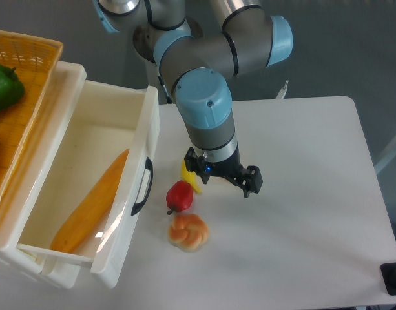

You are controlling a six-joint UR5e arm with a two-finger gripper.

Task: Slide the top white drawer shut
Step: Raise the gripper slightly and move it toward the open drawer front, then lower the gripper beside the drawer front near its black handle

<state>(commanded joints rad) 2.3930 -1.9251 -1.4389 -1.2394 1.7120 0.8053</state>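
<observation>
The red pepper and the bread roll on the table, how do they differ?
The red pepper is glossy red with a dark stem; the bread roll is matte golden-tan and knotted. The red pepper lies nearer the pincer, against a yellow item; the bread roll sits nearer the table's front. Both lie outside the open top white drawer.

My gripper is in view below my own wrist, its jaws wide open. It covers most of the yellow item (pixel 188 177). The orange wicker basket (pixel 31 55) and green pepper (pixel 2 87) run off the left edge.
</observation>
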